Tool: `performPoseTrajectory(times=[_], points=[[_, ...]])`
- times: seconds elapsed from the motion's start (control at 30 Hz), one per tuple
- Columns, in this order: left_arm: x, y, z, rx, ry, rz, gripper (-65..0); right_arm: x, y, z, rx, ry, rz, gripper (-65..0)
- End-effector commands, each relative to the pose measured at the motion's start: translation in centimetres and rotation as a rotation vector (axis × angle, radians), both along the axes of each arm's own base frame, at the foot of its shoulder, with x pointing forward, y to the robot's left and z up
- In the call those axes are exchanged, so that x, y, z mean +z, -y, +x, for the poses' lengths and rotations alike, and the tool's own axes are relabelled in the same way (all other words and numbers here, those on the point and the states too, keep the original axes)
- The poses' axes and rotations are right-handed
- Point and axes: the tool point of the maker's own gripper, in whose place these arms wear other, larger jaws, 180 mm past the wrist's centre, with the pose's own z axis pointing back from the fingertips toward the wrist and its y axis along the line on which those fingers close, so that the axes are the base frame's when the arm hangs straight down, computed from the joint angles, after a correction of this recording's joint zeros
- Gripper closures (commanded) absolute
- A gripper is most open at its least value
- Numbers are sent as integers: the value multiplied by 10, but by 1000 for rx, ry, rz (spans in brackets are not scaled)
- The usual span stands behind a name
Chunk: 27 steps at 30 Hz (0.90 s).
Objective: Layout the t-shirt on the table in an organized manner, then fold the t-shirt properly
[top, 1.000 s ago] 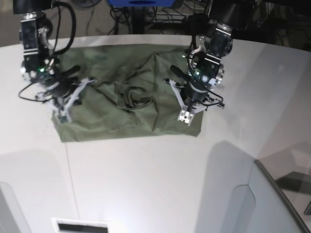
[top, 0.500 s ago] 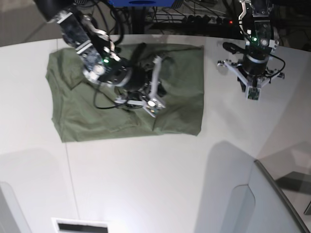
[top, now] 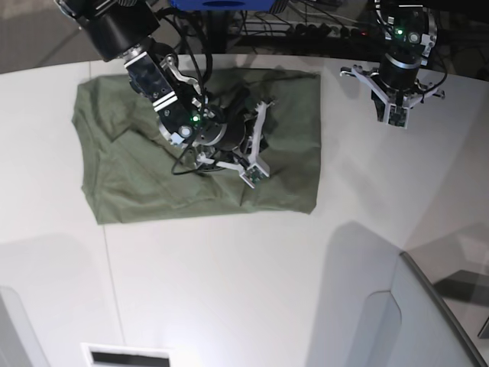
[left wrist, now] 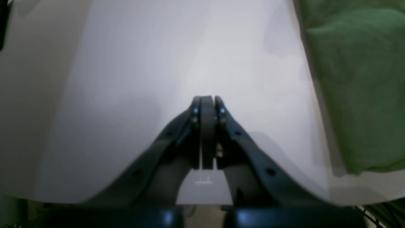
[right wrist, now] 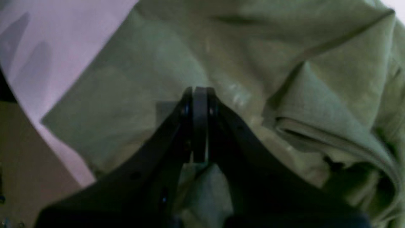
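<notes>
- The right tool (top: 254,170) has its jaws pressed together with nothing pinched between them; in the right wrist view (right wrist: 200,95) its tip sits over rumpled cloth near the middle of the t-shirt (top: 137,176).
- The left tool (top: 396,116) is also pressed together and empty, hovering over bare table (top: 244,267) in the left wrist view (left wrist: 207,103).
- The table is a smooth white top with a curved far edge and a thin dark seam (top: 111,275) running toward 6 o'clock on the base view's left side.
- A grey angled panel (top: 428,321) sits at the 4 o'clock corner of the base view; dark cables (top: 306,30) crowd the floor beyond the far edge at 12 o'clock.
- The olive-green t-shirt lies spread on the far left half of the table, roughly rectangular, with folds bunched around the right tool.
- From the left tool, the shirt's nearest edge (left wrist: 348,95) lies at 3 o'clock in its wrist view, apart from the tool.
</notes>
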Motion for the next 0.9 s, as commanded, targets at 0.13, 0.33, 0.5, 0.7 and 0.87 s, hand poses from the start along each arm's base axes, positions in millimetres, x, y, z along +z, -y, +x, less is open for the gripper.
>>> performPoseTrajectory(times=[0.13,0.33,0.5,0.7,0.87], points=[[10,-2,7,-3,40,11,0,3,9,26,-58,34,31,0],[-8,-5,-1,12,-6,-2,0,10,26,49,-123,55,31,0],[-27,-8,-9,28,-53,-15,0,12,39,60,-127,82,10,0],[-28,-8,-10,29,-57,-15,0,18,41,70,-127,104,7,0],[-27,-9,-6,29,-49,-15,0,21,58,82,-139,127,-20,0]])
